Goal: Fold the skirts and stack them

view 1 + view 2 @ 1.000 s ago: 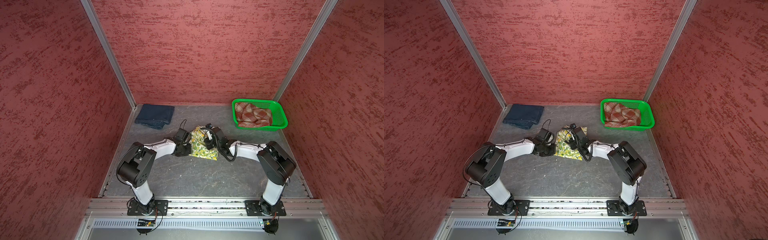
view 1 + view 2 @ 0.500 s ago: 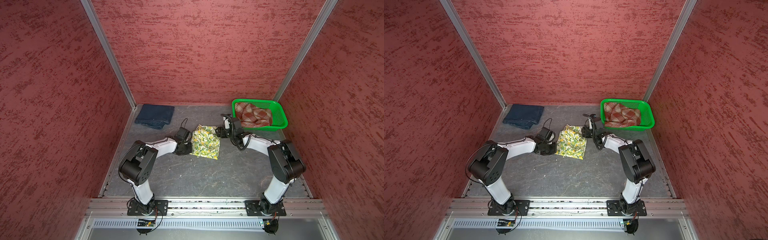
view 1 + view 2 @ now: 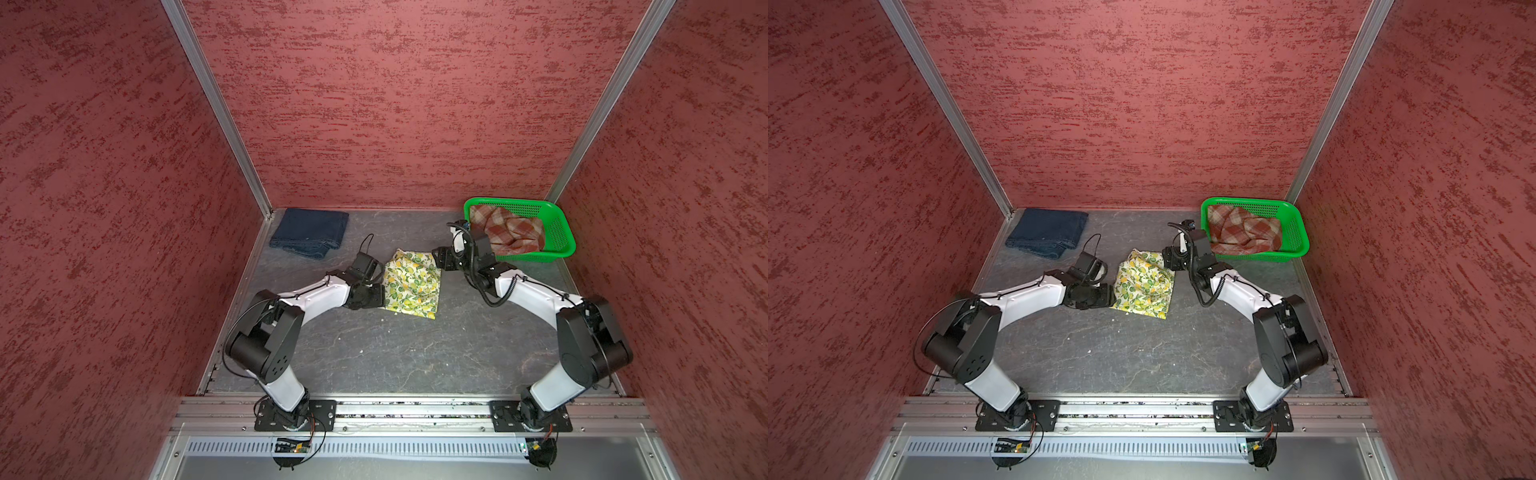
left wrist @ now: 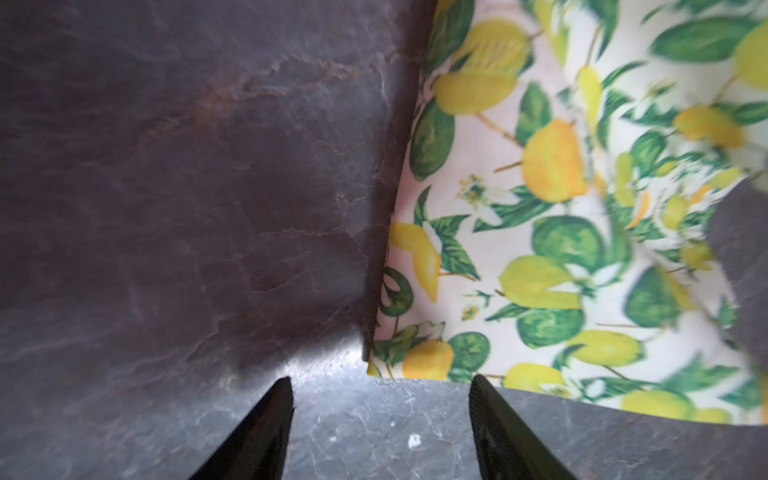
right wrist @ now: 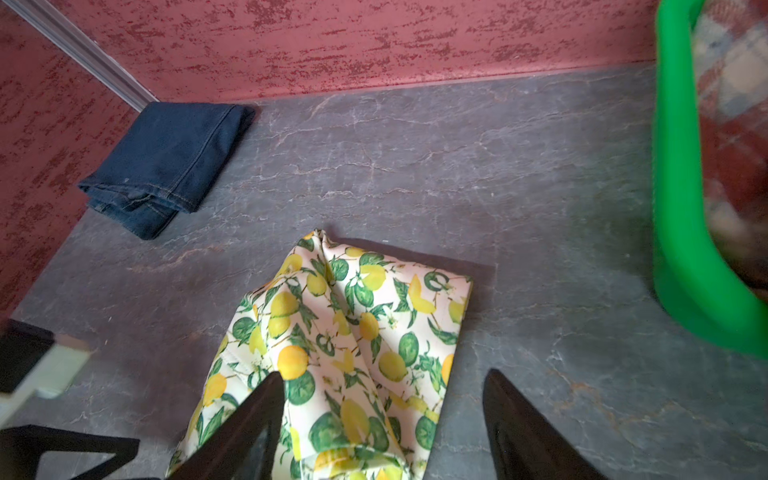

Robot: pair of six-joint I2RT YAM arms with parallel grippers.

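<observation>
Left jaws parted and empty at edge of lemon skirt [image 3: 411, 286], right jaws parted (nothing between them) over its far corner, skirt folded mid table [image 3: 415, 353], denim skirt [image 3: 309, 239] folded in far left corner, plaid skirt [image 3: 511, 235] crumpled in basket [image 3: 559, 232]

Green perforated basket [image 3: 557, 232] in far right corner, grey marbled tabletop [image 3: 395, 353], red walls [image 3: 395, 104]

Three skirts are counted, namely one dark navy denim skirt [image 3: 309, 232], one lemon-print skirt [image 3: 411, 286] and one plaid skirt [image 3: 511, 232], along with one green basket [image 3: 557, 237] and two robot arms, the left arm [image 3: 316, 291] and the right arm [image 3: 536, 297].
</observation>
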